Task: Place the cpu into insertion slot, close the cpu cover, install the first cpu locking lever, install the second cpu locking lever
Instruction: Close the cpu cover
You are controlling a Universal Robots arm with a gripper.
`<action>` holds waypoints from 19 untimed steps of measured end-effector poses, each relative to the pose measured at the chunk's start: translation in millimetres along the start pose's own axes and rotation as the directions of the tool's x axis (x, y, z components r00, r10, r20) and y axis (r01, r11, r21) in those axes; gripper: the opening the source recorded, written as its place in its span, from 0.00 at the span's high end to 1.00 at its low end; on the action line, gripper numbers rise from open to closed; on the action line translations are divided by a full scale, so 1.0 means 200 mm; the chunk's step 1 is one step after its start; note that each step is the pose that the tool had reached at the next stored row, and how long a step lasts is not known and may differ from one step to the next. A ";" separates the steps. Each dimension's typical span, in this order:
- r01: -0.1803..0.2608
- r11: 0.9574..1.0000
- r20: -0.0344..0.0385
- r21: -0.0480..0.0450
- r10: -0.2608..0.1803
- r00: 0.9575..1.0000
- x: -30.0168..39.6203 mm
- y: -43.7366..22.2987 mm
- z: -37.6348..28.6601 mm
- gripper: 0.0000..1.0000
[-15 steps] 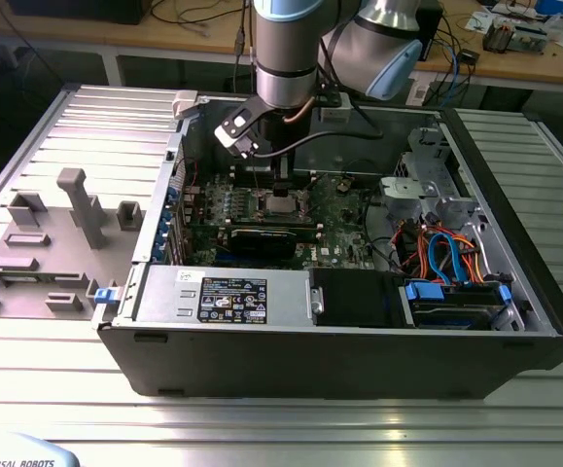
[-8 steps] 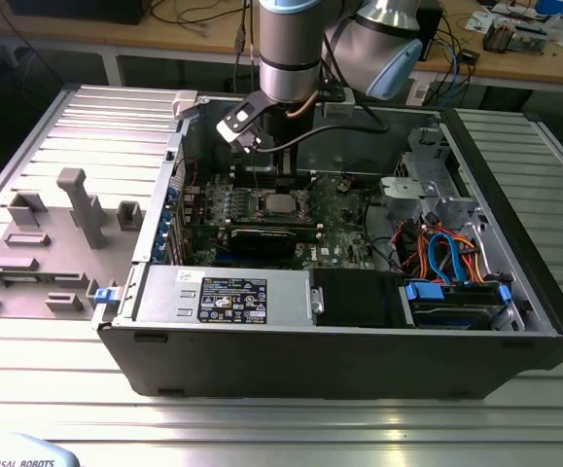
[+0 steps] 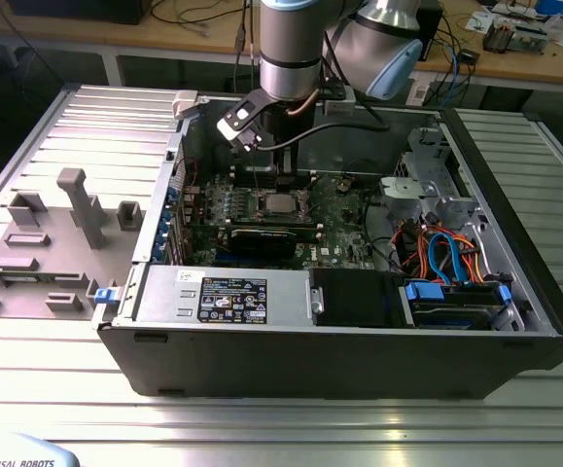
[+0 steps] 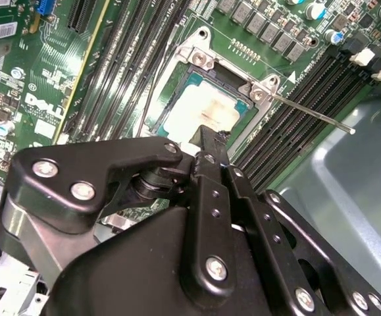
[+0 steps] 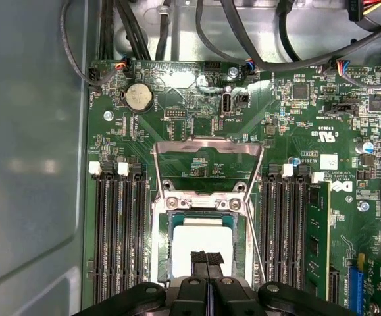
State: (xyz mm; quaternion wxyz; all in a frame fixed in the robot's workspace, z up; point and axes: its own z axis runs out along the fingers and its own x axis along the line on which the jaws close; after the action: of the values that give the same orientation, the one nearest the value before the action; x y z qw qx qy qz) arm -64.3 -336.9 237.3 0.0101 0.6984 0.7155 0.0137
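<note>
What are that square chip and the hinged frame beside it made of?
The cpu top looks like matte silvery-grey metal, evenly pale, no gloss. The cpu cover seems thin bare steel, probably: bright glints run along its edges.

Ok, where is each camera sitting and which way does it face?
Exterior view: off the arm, raised, looking down into the open computer case; the arm's wrist and gripper hang over the cpu.
First wrist view: on the arm, looking straight down at the motherboard; gripper fingertips show.
Second wrist view: on the arm, looking obliquely past the gripper's black linkage.
Shared: both wrist views show the cpu in the insertion slot.
</note>
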 end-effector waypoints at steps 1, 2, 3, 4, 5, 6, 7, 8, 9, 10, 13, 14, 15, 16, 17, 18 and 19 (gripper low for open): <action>0.000 1.000 0.000 0.000 0.000 1.000 0.000 0.000 -0.004 0.89; 0.000 1.000 0.000 0.000 0.000 1.000 0.000 0.000 -0.011 0.89; 0.000 1.000 0.000 0.000 0.000 1.000 0.000 0.001 -0.018 0.89; 0.000 1.000 0.000 0.000 0.000 1.000 0.000 0.001 -0.021 0.89; 0.000 1.000 0.000 0.000 0.000 1.000 0.000 0.001 -0.025 0.89; 0.000 1.000 0.000 0.000 0.000 1.000 0.000 0.001 -0.030 0.89; 0.000 1.000 0.000 0.000 0.000 1.000 0.000 0.001 -0.029 0.89; 0.000 1.000 0.000 0.000 0.000 1.000 0.000 0.001 -0.030 0.89; 0.000 1.000 0.001 0.000 0.000 1.000 0.000 0.001 -0.030 0.89; 0.000 1.000 0.001 0.000 0.000 1.000 0.000 0.001 -0.030 0.89; 0.000 1.000 0.001 0.000 0.000 1.000 0.000 0.001 -0.030 0.89; 0.000 1.000 0.001 0.000 0.000 1.000 0.000 0.001 -0.030 0.89; 0.000 1.000 0.001 0.000 0.000 1.000 0.000 0.001 -0.030 0.89; 0.000 1.000 0.001 0.000 0.000 1.000 0.000 0.001 -0.030 0.89; 0.000 1.000 0.001 0.000 0.000 1.000 0.000 0.001 -0.030 0.89; 0.000 1.000 0.001 0.000 0.000 1.000 0.000 0.001 -0.030 0.89; 0.000 1.000 0.001 0.000 0.000 1.000 0.000 0.001 -0.030 0.89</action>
State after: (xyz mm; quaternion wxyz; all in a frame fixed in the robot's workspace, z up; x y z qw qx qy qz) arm -64.3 -336.9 243.3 0.0104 0.6984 0.7155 0.0134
